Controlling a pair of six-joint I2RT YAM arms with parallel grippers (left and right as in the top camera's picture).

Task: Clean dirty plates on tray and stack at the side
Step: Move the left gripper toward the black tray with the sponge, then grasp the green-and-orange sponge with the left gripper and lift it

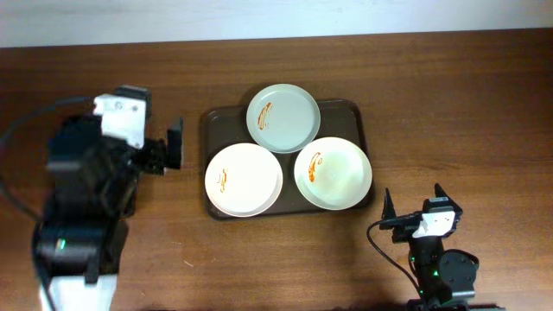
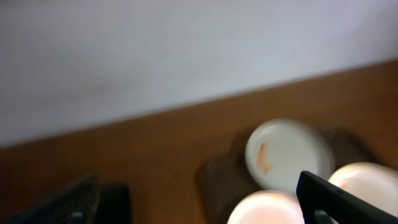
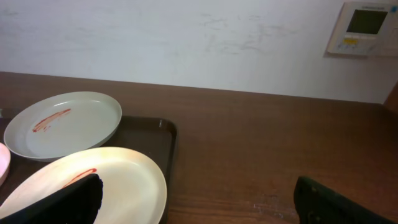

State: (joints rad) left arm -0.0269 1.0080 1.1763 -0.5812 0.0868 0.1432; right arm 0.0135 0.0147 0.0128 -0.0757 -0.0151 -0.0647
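Observation:
The dark brown tray (image 1: 356,117) lies mid-table and holds three plates, each with an orange-red smear. A pale grey plate (image 1: 283,118) is at the back, a white plate (image 1: 244,179) front left, a cream plate (image 1: 333,172) front right. My left gripper (image 1: 169,150) is open and empty, just left of the tray. Its blurred wrist view shows the tray (image 2: 217,180) and plates (image 2: 289,155) ahead of the gripper (image 2: 205,208). My right gripper (image 1: 415,206) is open and empty, right of the tray's front right corner. Its wrist view (image 3: 199,205) shows the cream plate (image 3: 124,177) and grey plate (image 3: 62,124).
The wooden table (image 1: 458,104) extends bare to the right of the tray and behind it. A white wall runs along the back, with a wall panel (image 3: 367,28) in the right wrist view. A black cable (image 1: 26,130) loops at the far left.

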